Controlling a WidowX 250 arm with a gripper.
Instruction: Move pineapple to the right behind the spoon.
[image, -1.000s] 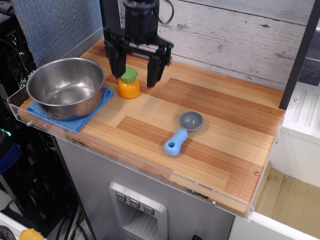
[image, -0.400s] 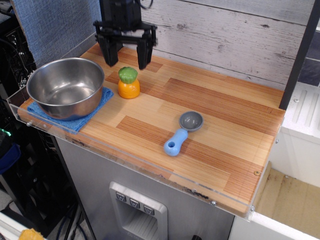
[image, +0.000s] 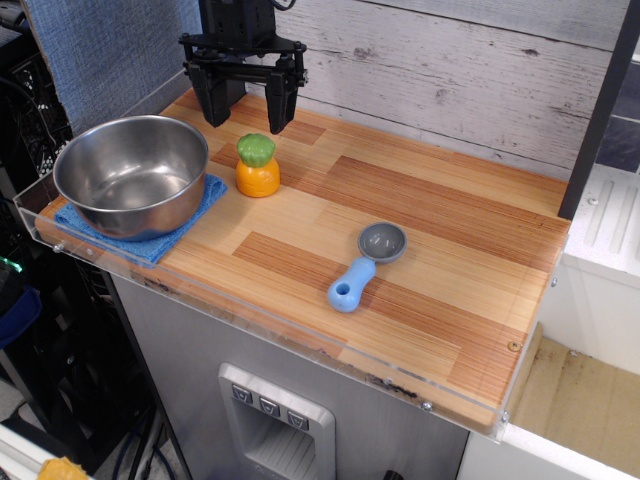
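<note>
Pincer (image: 246, 118) wide open, empty, above and behind upright pineapple (image: 257, 166); spoon (image: 365, 264) well apart to right

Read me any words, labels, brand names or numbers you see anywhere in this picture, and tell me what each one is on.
None can be read.
The three grey buttons on the cabinet front below the table carry marks too small to read.
The pineapple, spoon, steel bowl and gripper show no lettering.

An orange pineapple (image: 258, 167) with green top, grey-and-light-blue spoon (image: 365, 263), black pincer (image: 245, 110), striped wooden surface (image: 430, 250).
</note>
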